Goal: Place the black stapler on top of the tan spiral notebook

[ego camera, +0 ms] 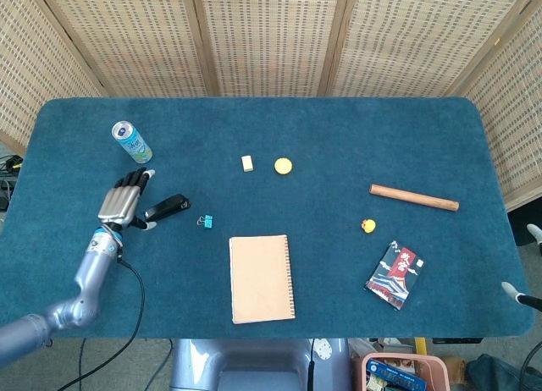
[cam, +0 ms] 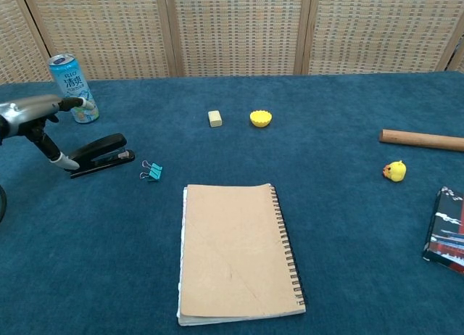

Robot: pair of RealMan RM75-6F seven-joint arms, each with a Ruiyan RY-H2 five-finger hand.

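**Left hand beside the stapler, notebook lying apart near the front edge**

A blue felt-covered table (ego camera: 339, 129) seen from above and from chest height, with woven screens (ego camera: 271, 35) behind it.

The left hand (ego camera: 124, 201) reaches in from the table's left side, palm down, fingers stretched forward and slightly spread. It holds nothing. In the chest view a thumb tip (cam: 67, 161) angles down to touch or nearly touch the rear end of the stapler; the pictures do not settle which. Only the right hand's finger tips show, at the far right edge of the head view.

The black stapler (ego camera: 166, 207) lies flat on the felt, just to the right of the left hand, its nose pointing right and away from the hand. It is not on the notebook.

The tan spiral notebook (ego camera: 262, 278) lies closed near the front edge, around the middle, with its wire binding along the right side. It is well apart from the stapler, to the right and nearer the robot.

A small blue binder clip (ego camera: 206, 221) sits between stapler and notebook, close to the stapler's nose. A drinks can (ego camera: 132, 142) stands upright behind the hand. Further back are a pale eraser (ego camera: 247, 163) and a yellow cup-shaped mould (ego camera: 283, 165). On the right side lie a wooden rod (ego camera: 413, 197), a small yellow duck (ego camera: 368, 227) and a dark printed packet (ego camera: 395, 275).
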